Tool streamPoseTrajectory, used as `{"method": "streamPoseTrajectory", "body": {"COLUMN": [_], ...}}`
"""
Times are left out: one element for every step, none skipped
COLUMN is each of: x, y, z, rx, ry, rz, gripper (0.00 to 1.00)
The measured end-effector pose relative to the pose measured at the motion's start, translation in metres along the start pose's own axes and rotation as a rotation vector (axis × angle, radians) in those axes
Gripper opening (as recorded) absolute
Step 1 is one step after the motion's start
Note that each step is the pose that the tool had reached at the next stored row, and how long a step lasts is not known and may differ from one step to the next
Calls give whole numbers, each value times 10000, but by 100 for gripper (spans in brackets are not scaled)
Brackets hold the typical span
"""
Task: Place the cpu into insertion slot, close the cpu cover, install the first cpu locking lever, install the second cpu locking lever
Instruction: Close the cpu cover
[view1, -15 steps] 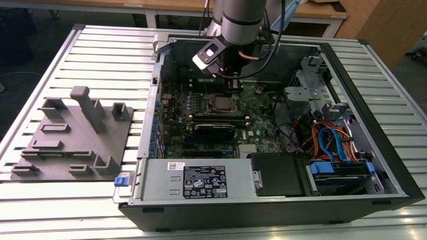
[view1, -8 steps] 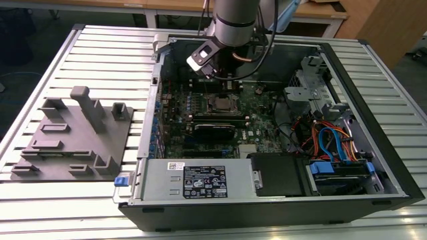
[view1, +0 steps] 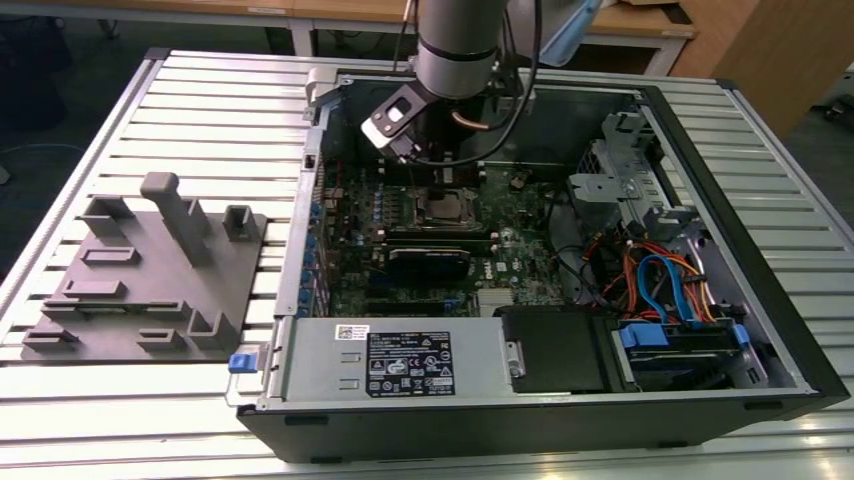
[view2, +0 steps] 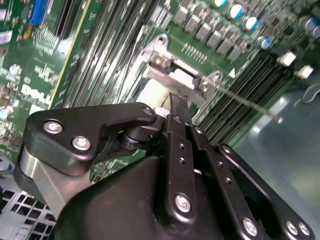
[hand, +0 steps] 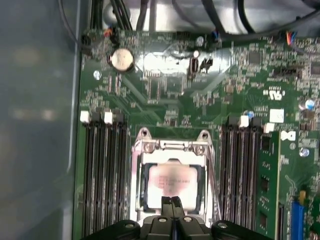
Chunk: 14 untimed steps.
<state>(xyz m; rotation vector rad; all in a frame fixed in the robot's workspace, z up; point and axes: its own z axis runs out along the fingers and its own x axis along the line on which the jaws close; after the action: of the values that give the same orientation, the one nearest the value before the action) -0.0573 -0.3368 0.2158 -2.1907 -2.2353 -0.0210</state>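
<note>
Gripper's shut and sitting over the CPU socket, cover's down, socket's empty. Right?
Not empty. The first wrist view shows the cpu seated in the insertion slot, visible through the cut-out of the cpu cover. The rest holds: the gripper is shut and over the slot, with the cover lying down.

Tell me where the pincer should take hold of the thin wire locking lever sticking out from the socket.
Near its free end: in the second wrist view the locking lever is a thin rod running out from the insertion slot over the memory slots, so probably from above, closing across it.
</note>
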Motion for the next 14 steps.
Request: {"method": "streamPoseTrajectory", "body": {"x": [1, 1, 1, 2, 2, 1, 1, 1, 1, 0, 0, 0, 0, 0], "y": [-22, -40, -56, -70, -79, -84, -85, -85, -86, -86, -87, -87, -87, -88], "z": [5, 11, 18, 28, 42, 54, 64, 73, 81, 91, 99, 108, 118, 132], "rx": [0, 0, -1, -1, -1, -1, 1, 5, 9, 14, 18, 22, 25, 26], "ry": [1, 1, 1, 3, 2, 1, 2, 2, 1, 1, 1, 0, 1, 2], "rz": [-4, -6, -6, -7, -8, -9, -10, -10, -11, -10, -11, -10, -9, -8], "gripper": [10, 10, 10, 10, 10, 10, 10, 10, 10, 10, 10, 10, 10, 10]}}
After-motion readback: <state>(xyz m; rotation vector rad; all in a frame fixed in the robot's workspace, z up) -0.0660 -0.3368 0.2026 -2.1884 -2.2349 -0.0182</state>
